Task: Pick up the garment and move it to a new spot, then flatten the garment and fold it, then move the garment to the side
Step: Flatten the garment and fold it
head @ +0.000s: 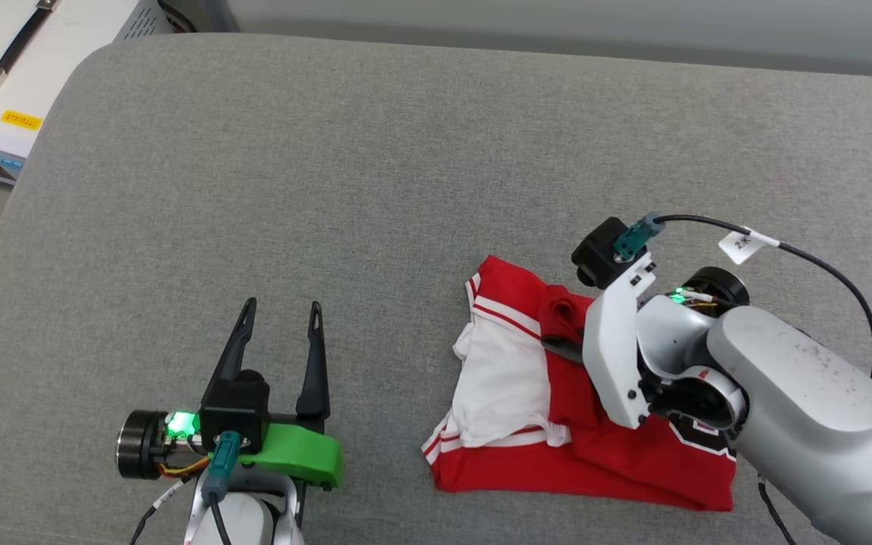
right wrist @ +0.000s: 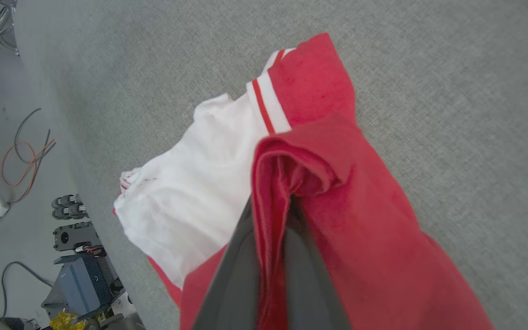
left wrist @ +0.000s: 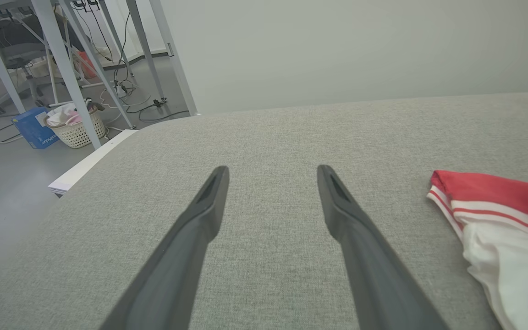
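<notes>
Two claws, right claw (head: 557, 342) pinching garment (head: 512, 378) fold, left claw (head: 282, 306) spread empty, grey table top between.

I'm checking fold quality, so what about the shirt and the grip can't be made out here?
Head view: chest lettering on the garment, mostly covered by the right arm.
Right wrist view: fingertips of the right gripper, buried in red cloth.
Left wrist view: most of the garment, cut off at the right edge.

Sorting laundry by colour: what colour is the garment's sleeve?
The garment's sleeve is white with red-and-white trim; head view shows it best.
</notes>
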{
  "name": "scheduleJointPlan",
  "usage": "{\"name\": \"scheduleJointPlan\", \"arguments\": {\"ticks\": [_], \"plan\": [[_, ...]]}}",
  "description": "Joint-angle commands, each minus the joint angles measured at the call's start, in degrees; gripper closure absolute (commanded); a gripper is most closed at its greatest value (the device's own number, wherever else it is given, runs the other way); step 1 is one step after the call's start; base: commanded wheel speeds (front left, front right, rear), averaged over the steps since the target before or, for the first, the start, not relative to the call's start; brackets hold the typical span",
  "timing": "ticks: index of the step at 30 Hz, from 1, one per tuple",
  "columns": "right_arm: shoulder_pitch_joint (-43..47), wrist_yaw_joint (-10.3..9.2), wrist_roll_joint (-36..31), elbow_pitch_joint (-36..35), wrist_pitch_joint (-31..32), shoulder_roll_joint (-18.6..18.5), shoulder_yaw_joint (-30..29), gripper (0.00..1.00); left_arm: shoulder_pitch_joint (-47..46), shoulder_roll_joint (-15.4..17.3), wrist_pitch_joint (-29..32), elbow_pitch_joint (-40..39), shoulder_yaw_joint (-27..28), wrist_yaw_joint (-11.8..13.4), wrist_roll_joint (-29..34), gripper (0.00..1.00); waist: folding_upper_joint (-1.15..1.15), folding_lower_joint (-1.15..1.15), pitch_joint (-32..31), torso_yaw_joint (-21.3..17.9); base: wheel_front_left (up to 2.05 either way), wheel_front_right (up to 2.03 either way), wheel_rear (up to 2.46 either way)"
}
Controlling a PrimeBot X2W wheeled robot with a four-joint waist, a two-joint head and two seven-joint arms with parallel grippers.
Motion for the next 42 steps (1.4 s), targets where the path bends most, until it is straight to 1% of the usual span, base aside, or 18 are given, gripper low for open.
{"name": "scheduleJointPlan", "arguments": {"ticks": [1,6,7,8,9,11,12,18,19,22,25,27,30,32,35,36,40,42], "plan": [[-1.1,-0.04,-0.7,1.7,-0.8,0.4,1.6,1.0,-1.2,-0.4,-0.3,0.1,-0.1,-0.4,0.6,0.0,0.0,0.0,0.6,0.4,0.0,0.0,0.0],[-1.2,-0.04,-0.1,7.7,-3.7,1.4,5.9,1.0,-1.5,-0.6,-0.3,0.4,-0.1,-0.3,0.7,0.0,0.0,0.0,0.9,0.7,0.0,0.0,0.0],[-1.1,-0.04,0.3,8.5,-4.6,1.4,6.6,0.87,-1.4,-0.6,-0.3,0.5,0.0,-0.3,0.7,0.0,0.0,0.0,0.7,0.6,0.0,0.0,0.0],[-1.3,-0.04,0.3,8.8,-5.6,1.3,7.2,0.72,-1.3,-0.6,-0.3,0.6,0.1,-0.2,0.7,0.0,0.0,0.0,0.5,0.5,0.0,0.0,0.0],[-1.5,-0.04,0.1,8.9,-7.6,1.1,7.5,0.01,-1.0,-0.6,-0.3,0.6,0.2,-0.2,0.7,0.0,0.0,0.0,0.2,0.3,0.0,0.0,0.0],[-1.8,-0.04,0.3,8.7,-11.0,0.8,7.7,0.0,-0.6,-0.4,-0.3,0.8,0.6,-0.1,0.7,0.0,0.0,0.0,-0.5,-0.2,0.0,0.0,0.0],[-2.1,-0.04,0.5,6.9,-15.9,-0.6,7.7,0.0,-0.1,-0.2,-0.3,1.0,0.9,-0.2,0.7,0.0,0.0,0.0,-1.8,-1.1,0.0,0.0,0.0],[-0.3,-0.04,0.0,3.1,-26.3,-4.4,3.3,0.0,1.2,0.3,-0.3,0.9,1.3,-0.5,0.7,0.0,0.0,0.0,-4.9,-3.0,0.0,0.0,0.0],[1.4,-0.04,-3.1,2.7,-32.5,-6.1,-1.4,0.0,1.8,0.8,-0.3,0.7,1.6,-0.6,0.8,0.0,0.0,0.0,-6.1,-4.2,0.0,0.0,0.0],[3.7,-0.04,-7.4,3.5,-39.0,-6.2,-7.6,0.0,2.4,1.1,-0.3,0.4,2.0,-0.6,0.7,0.0,0.0,0.0,-7.1,-5.3,0.0,0.0,0.0],[6.8,-0.04,-12.2,4.5,-44.7,-5.0,-14.8,0.0,3.4,1.1,-0.3,-0.1,2.5,-0.8,0.1,0.0,0.0,0.0,-7.9,-6.6,0.0,0.0,0.0],[8.9,-0.04,-15.5,4.7,-47.0,-3.9,-19.4,0.0,4.0,1.2,-0.3,-0.5,2.5,-0.9,0.2,0.0,0.0,0.0,-8.4,-7.3,0.0,0.0,0.0],[12.3,-0.04,-22.9,3.8,-49.0,-2.5,-26.4,0.0,4.9,1.0,-0.3,-0.9,2.6,-0.8,0.2,0.0,0.0,0.0,-9.0,-8.2,0.0,0.0,0.0],[15.0,-0.04,-25.7,3.0,-49.5,-0.6,-31.3,0.0,5.3,1.0,-0.3,-1.2,2.6,-0.9,0.2,0.0,0.0,0.0,-9.2,-8.5,0.0,0.0,0.0],[19.6,-0.04,-31.9,0.1,-49.9,2.8,-38.8,0.0,5.7,0.9,-0.3,-1.5,2.8,-1.0,0.1,0.0,0.0,0.0,-9.6,-8.8,0.0,0.0,0.0],[21.4,-0.04,-33.4,-1.2,-49.9,4.5,-41.2,0.0,5.8,0.9,-0.3,-1.6,2.8,-1.1,0.1,0.0,0.0,0.0,-9.8,-8.9,0.0,0.0,0.0],[27.2,-0.04,-38.3,-7.8,-50.0,9.8,-47.6,0.0,6.5,0.7,-0.3,-2.2,2.9,-1.3,-0.1,0.0,0.0,0.0,-10.2,-9.1,0.0,0.0,0.0],[30.0,-0.04,-40.1,-10.8,-50.0,11.7,-49.4,0.0,6.8,0.7,-0.3,-2.5,2.9,-1.4,-0.1,0.0,0.0,0.0,-10.4,-9.0,0.0,0.0,0.0]]}}
